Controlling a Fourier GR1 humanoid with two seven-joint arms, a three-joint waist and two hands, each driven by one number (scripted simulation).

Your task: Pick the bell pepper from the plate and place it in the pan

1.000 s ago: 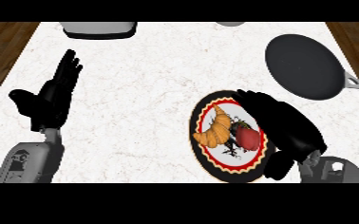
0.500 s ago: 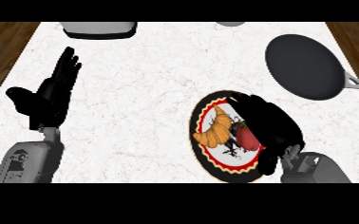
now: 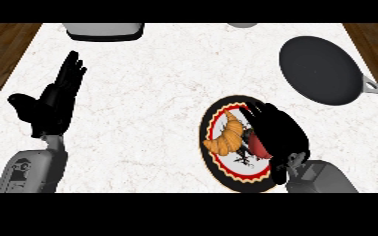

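so the bell pepper (image 3: 258,145) is on the plate (image 3: 214,125), on its right half, just a small red patch peeking out from under the right robot hand (image 3: 280,132). that hand comes in from the lower right and sits right over the pepper, fingers stretched past it toward the plate's far rim, so it looks like it's not closed on it yet, though the hand hides most of the contact. since so little of the pepper shows, i can't tell which way it points or how its long side runs.

right beside the pepper on its left is a croissant (image 3: 230,135), tilted, with its long side running up and down the plate and a tip toward the far rim. the plate has a black and red rim and a dark rooster-ish drawing in the middle, no readable writing anywhere.

the pan (image 3: 321,76) sits on the white marbled tabletop (image 3: 162,90) up and to the right of the plate, well apart from it, dark inside, its handle stub at the right edge.

left robot hand (image 3: 52,105) is at the left side, fingers straight and up, holding nothing. a grey thing (image 3: 103,31) sits at the far edge.
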